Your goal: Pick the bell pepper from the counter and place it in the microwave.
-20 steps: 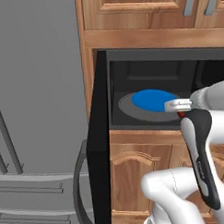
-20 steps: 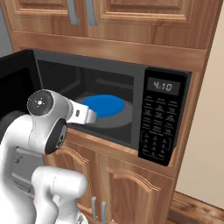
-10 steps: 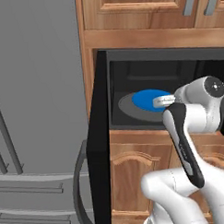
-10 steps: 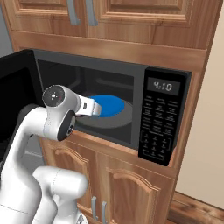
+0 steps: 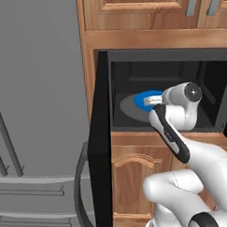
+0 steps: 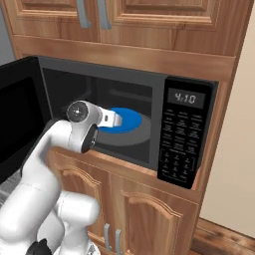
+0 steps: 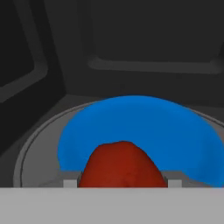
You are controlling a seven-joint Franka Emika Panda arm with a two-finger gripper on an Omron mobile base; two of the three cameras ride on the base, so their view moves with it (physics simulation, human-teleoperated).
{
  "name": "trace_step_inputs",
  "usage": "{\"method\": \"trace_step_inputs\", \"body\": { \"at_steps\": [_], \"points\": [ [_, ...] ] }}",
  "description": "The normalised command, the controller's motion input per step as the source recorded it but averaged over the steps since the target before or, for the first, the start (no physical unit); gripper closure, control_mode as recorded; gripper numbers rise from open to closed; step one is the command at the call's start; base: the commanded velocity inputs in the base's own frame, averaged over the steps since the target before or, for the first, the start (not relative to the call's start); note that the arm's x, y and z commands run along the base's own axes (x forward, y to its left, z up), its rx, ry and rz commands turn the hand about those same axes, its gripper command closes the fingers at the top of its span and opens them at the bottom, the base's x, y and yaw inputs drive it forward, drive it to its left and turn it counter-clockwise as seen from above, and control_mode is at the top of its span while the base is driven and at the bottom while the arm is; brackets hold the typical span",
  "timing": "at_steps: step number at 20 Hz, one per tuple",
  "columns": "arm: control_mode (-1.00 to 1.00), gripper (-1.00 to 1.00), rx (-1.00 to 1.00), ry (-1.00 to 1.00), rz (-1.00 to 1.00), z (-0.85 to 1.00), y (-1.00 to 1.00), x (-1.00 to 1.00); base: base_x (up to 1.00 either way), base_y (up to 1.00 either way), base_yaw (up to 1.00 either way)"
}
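- Bell pepper (image 7: 120,165): dark red lump held in the pincer (image 7: 122,181), jaws closed onto its sides. In hand view it sits at the near rim of a blue plate (image 7: 144,131), inside the microwave (image 6: 149,99) cavity; can't tell if it's above the plate or already touching it.
- Pincer in base views: just a white tip (image 5: 154,100) reaching over the blue plate (image 6: 124,119) on the grey turntable (image 7: 39,144), wrist joint at the cavity mouth.
- Stage, my read: carry is done, release is what's left.
- Risk 1: letting go w/ pepper off-centre, near the plate's front rim. It's roundish, could roll off onto the turntable or toward the opening.
- Risk 2: dropping from height instead of lowering, so it bounces.
- Risk 3: pulling back w/ elbow or wrist clipping the cavity frame or the open door (image 5: 100,144), which stands out at the left, close to the arm.
- Around: button panel w/ lit display (image 6: 187,98) right of cavity, wood cabinets (image 6: 139,15) above and below (image 6: 149,214), grey fridge (image 5: 36,114) left of the door.
- In the way: nothing else on the plate; cavity walls are tight around the hand, esp. the back wall ahead.
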Motion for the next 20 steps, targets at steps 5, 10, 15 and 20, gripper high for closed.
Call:
{"method": "trace_step_inputs", "body": {
  "at_steps": [5,10,15,20],
  "points": [
    [-1.00,1.00,0.00,0.05,0.00,-0.11,0.00,0.64,0.00,0.00,0.00],
    [-1.00,1.00,0.00,0.03,0.00,-0.27,-0.01,0.37,0.00,0.00,0.00],
    [-1.00,1.00,0.00,0.00,0.00,-0.39,-0.14,0.30,0.00,0.00,0.00],
    [-1.00,1.00,0.00,0.00,0.00,-0.29,-0.32,0.31,0.00,0.00,0.00]
  ]
}}
